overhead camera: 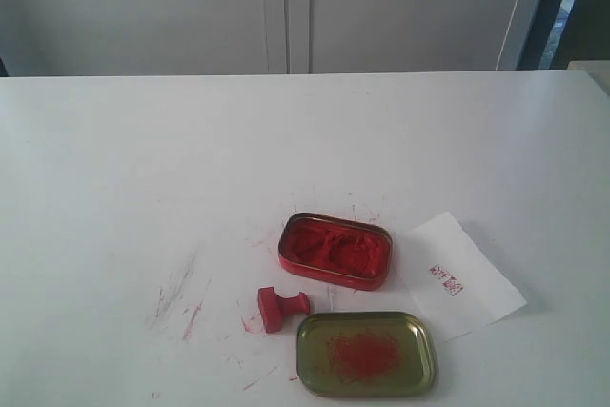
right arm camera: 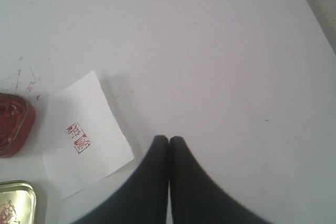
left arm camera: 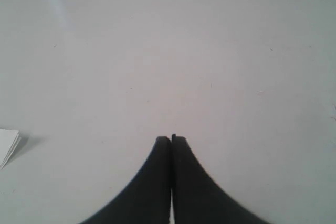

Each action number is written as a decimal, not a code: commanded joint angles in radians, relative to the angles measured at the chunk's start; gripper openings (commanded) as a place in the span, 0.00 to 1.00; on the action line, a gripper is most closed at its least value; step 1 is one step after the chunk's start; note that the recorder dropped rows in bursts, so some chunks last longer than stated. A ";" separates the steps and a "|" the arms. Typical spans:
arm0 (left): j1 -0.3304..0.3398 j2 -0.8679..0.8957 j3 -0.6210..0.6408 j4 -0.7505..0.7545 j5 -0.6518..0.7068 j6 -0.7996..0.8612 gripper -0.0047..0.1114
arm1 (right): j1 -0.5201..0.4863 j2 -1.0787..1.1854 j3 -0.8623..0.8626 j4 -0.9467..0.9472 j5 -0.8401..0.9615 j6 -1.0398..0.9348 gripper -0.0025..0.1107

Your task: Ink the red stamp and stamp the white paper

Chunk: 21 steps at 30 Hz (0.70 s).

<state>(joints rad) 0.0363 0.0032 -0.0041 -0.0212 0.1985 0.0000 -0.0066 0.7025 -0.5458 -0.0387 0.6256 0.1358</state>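
The red stamp [overhead camera: 279,307] lies on its side on the tabletop, left of the lid and in front of the tin. The white paper [overhead camera: 462,276] rests right of the tin and carries a small red print; the right wrist view shows that paper [right arm camera: 84,135] too. Neither arm appears in the exterior view. My left gripper [left arm camera: 170,139] is shut on nothing over bare table. My right gripper [right arm camera: 168,139] is shut and empty, held well above the table.
An open red tin of ink paste [overhead camera: 335,250] sits mid-table, and the right wrist view catches the same tin [right arm camera: 13,124]. The gold-olive lid [overhead camera: 366,353] with red smears lies at the front. Red scratches [overhead camera: 181,295] mark the table. A white paper corner [left arm camera: 8,145] shows in the left wrist view.
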 commanded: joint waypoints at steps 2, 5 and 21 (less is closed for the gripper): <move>-0.001 -0.003 0.004 -0.009 0.003 0.000 0.04 | -0.004 -0.042 0.013 -0.012 -0.025 -0.001 0.02; -0.001 -0.003 0.004 -0.009 0.003 0.000 0.04 | -0.004 -0.042 0.013 -0.012 -0.025 -0.001 0.02; -0.001 -0.003 0.004 -0.009 0.003 0.000 0.04 | -0.004 -0.049 0.013 -0.012 -0.023 -0.001 0.02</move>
<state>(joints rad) 0.0363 0.0032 -0.0041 -0.0212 0.1985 0.0000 -0.0066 0.6642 -0.5370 -0.0387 0.6148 0.1358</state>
